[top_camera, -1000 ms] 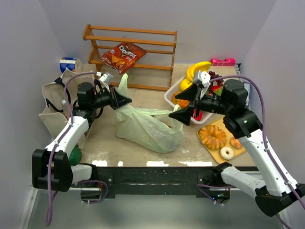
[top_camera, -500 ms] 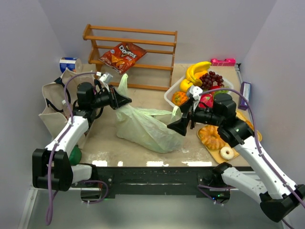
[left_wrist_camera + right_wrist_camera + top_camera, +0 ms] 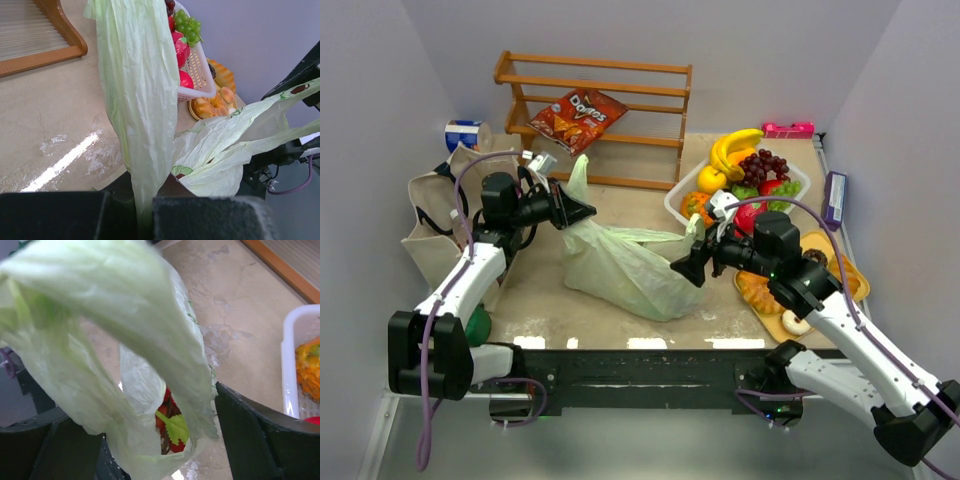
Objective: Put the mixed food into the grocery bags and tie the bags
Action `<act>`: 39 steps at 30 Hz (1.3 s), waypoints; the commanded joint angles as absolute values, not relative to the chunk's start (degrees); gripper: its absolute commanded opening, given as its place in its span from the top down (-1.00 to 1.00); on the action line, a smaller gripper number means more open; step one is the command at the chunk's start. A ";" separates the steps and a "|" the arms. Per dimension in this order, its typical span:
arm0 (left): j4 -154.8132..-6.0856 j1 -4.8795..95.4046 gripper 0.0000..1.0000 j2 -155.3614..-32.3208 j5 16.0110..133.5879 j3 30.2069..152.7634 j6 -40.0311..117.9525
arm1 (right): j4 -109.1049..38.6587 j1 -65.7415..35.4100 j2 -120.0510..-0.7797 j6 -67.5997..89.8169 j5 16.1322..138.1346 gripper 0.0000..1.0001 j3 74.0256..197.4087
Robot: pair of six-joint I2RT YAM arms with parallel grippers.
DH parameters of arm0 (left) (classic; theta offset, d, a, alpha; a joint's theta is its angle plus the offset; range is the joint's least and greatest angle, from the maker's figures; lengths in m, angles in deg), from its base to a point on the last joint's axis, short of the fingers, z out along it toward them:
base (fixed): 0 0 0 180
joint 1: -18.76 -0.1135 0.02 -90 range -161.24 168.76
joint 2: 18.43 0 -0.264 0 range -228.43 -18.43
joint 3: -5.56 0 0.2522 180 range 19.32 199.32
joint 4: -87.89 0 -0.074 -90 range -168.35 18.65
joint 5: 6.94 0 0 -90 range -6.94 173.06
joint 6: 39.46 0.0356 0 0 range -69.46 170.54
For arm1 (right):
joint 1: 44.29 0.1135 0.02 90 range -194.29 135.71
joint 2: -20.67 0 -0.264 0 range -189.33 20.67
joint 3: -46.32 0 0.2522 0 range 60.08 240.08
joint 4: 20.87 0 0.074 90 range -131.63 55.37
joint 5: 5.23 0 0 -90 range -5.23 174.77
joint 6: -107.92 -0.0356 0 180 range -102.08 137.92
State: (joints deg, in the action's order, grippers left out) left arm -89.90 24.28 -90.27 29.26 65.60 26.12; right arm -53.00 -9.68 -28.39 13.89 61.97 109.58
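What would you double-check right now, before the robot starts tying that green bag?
1. Left tool clamped on one handle: ok.
2. Right tool closed on the other handle: not ok, its fingers are apart around it.
3. Food inside the pale green plastic bag: ok, red and green pieces show.
4. All food packed: not ok, Doritos packet and fruit in white basket are outside.
5. Knot made: not ok.

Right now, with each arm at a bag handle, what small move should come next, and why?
Probably close the right gripper's fingers on its handle, as they are still open around it. The green bag holds food and both handles are lifted, so gripping both for the knot seems due.
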 commanded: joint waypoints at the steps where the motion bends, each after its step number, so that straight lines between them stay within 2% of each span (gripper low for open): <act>1: -92.76 23.51 1.00 -89.98 27.25 65.72 26.28 | -50.80 -9.49 -26.36 12.91 66.75 -0.52 108.42; 2: -92.85 23.51 1.00 -89.89 27.08 65.72 26.20 | -50.54 -9.40 -26.01 12.83 66.93 -0.33 108.25; 4: -92.85 23.51 1.00 -89.80 27.16 65.64 26.19 | -50.27 -9.40 -24.95 13.18 66.93 -0.06 108.25; 5: -92.93 23.60 1.00 -89.54 26.99 65.55 26.19 | -50.01 -9.40 -24.51 13.18 66.58 0.26 108.07; 7: -94.25 23.68 1.00 -89.19 25.85 65.20 25.85 | -48.96 -9.40 -23.37 13.26 65.97 0.64 107.98; 8: -94.95 24.03 1.00 -88.84 25.58 65.02 25.23 | -48.43 -9.40 -23.02 13.35 65.62 0.89 107.72; 9: -95.39 24.47 1.00 -88.84 25.32 65.02 25.31 | -47.90 -9.40 -22.84 13.44 65.53 1.00 107.81; 11: -94.35 26.92 1.00 -88.66 25.58 65.46 27.67 | -47.29 -9.40 -22.93 13.61 64.05 1.00 108.42; 16: -78.62 38.16 1.00 -91.03 28.66 72.39 38.49 | -47.72 -9.49 -27.49 15.28 58.68 1.00 112.28; 22: -64.12 45.82 1.00 -97.35 29.36 79.78 47.10 | -54.74 -6.15 -39.96 19.83 54.89 1.00 119.66; 26: -58.84 47.59 1.00 -99.65 28.83 81.54 51.84 | -60.89 -1.85 -47.79 22.75 55.15 1.00 125.11; 34: -53.74 47.77 1.00 -97.72 28.22 81.45 57.48 | -70.39 -0.52 -57.90 28.12 53.49 1.00 131.62; 35: -53.21 47.68 0.92 -97.36 28.48 81.37 57.74 | -71.44 -0.52 -58.34 28.90 53.40 1.00 131.89; 36: -53.12 47.68 0.60 -97.01 28.83 81.19 57.92 | -71.80 -0.44 -58.61 29.08 53.22 1.00 132.06; 38: -52.51 47.68 0.28 -95.70 29.36 80.76 58.80 | -71.98 -0.35 -58.61 29.35 52.52 1.00 132.15; 39: -52.33 47.68 0.04 -95.26 29.36 80.66 59.32 | -71.98 -0.43 -58.44 29.44 52.26 1.00 132.15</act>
State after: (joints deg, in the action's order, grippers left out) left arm -53.83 47.14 -99.34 30.05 79.13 54.90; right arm -68.23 -0.81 -58.60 26.98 54.71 129.75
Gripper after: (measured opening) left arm 0.300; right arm 0.014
